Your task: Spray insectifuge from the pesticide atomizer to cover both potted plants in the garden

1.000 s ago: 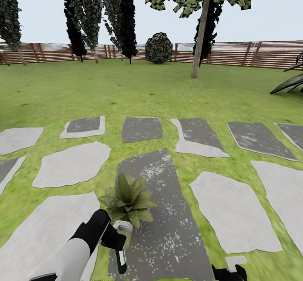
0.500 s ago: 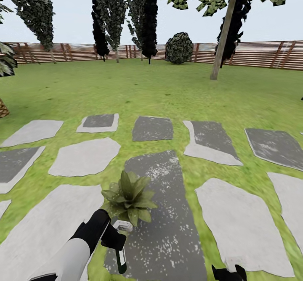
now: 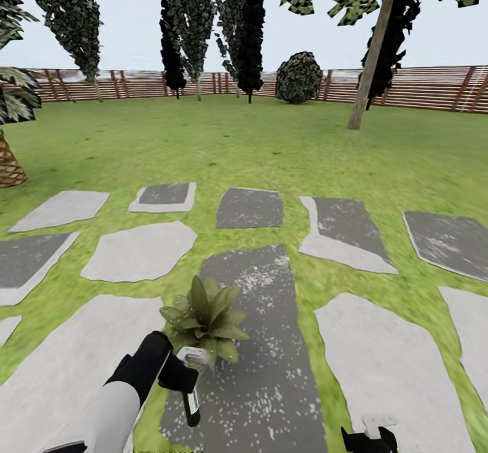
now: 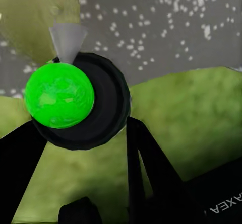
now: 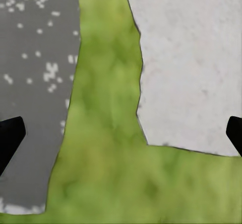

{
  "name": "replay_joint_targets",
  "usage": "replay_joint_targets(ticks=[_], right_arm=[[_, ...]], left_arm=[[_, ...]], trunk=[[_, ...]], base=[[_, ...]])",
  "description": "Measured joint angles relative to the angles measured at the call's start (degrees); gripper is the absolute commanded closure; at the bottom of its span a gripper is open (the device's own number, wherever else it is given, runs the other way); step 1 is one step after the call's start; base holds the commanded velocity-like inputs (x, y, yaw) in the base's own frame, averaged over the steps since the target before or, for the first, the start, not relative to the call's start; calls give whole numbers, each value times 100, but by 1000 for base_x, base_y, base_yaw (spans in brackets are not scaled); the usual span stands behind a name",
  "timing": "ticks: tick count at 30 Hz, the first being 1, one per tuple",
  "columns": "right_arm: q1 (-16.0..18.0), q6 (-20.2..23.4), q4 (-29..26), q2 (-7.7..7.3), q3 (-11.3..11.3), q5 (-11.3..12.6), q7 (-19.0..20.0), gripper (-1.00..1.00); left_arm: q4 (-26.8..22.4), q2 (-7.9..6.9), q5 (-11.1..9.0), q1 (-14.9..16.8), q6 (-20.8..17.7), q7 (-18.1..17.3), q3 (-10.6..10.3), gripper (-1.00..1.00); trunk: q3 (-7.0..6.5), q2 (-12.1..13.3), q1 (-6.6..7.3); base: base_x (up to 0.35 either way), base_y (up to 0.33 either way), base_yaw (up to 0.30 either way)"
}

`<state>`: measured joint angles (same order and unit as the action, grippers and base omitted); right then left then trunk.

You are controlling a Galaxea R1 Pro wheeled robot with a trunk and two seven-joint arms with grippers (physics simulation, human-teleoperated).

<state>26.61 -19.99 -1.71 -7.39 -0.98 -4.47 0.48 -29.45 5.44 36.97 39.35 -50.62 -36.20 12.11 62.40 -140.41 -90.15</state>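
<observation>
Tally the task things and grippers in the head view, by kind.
potted plant: 1
atomizer: 1
grippers: 2 (left gripper, right gripper)
Total: 4

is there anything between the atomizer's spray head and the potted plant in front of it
Nothing visible does. The left gripper holds the pesticide atomizer with its pale spray head right beside the potted plant, whose near leaves nearly touch it; open air lies between.
</observation>
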Motion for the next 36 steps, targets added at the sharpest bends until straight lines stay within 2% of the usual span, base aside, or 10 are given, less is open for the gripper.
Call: replay_joint_targets(ticks=[7,10,15,19,28,36], right_arm=[[0,4,0,3,8,0,5,-100],[0,4,0,3,4,0,2,-100],[-1,3,-1,2,3,0,0,-100],[0,1,0,2,6,0,0,-100],[1,1,1,2,9,0,3,-100],[-1,1,-1,-29,0,0,0,-100]], left_arm=[[-40,-53,76,-216,8,45,7,100],[-59,-83,7,-262,-2,44,6,100],[-62,-41,-25,-269,7,40,-5,100],[-60,-15,-29,-269,87,39,-14,100],[-62,-12,-27,-270,138,38,0,100],[-59,1,-24,-271,146,40,2,100]], trunk=[[0,0,0],[0,0,0],[0,0,0],[0,0,0],[0,0,0],[0,0,2]], base=[[0,0,273],[0,0,183],[0,-25,16],[0,-236,83],[3,-269,259],[126,-270,31]])
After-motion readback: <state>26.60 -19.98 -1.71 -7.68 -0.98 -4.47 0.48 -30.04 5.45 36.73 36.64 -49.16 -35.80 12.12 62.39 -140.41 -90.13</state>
